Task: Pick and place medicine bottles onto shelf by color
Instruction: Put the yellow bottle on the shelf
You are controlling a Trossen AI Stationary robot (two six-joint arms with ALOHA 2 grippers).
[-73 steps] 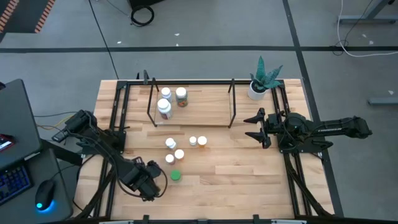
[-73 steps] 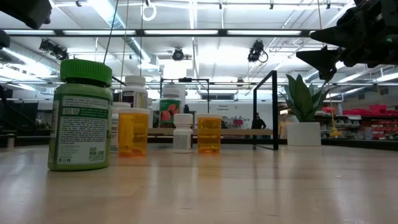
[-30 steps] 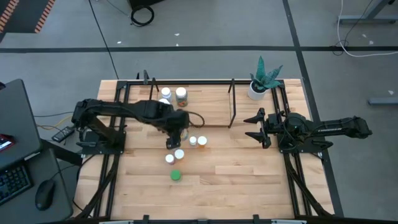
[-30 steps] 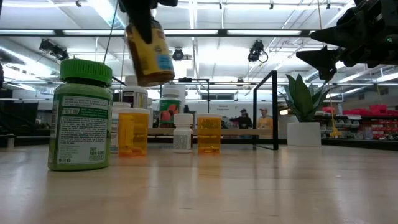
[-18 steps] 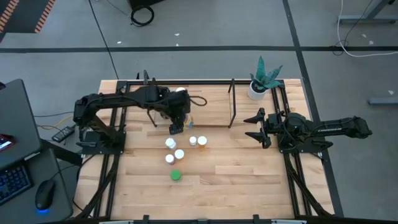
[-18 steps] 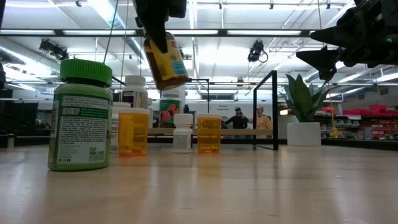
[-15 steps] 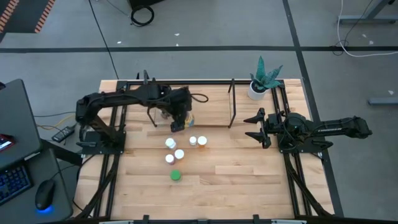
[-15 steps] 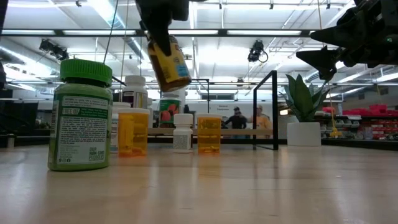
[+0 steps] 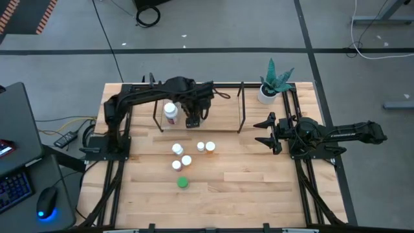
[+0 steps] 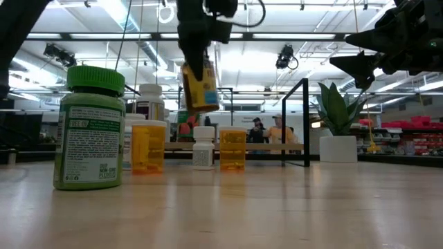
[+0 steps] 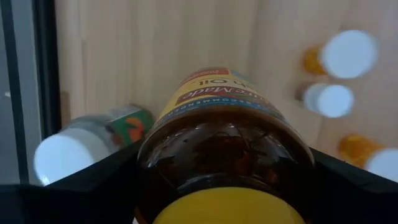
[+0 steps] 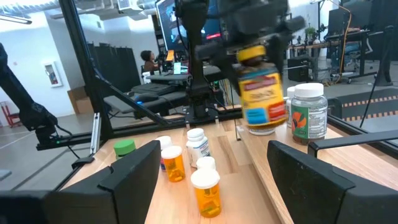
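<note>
Left claw (image 9: 193, 120) holds a bottle (image 10: 201, 87) above the shelf (image 9: 220, 120), one bottle (image 9: 171, 112) to its left; six bottles (image 9: 186, 160) on the table (image 9: 246, 175) in front.

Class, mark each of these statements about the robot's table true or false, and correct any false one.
1. The left gripper holds the amber bottle in the air. True.
2. The green bottle lies on its side. False: it stands upright.
3. The right gripper grips a bottle. False: its jaws are open and empty.
4. The potted plant stands at a table corner. True.
5. The amber bottle hangs over the shelf. True.
</note>
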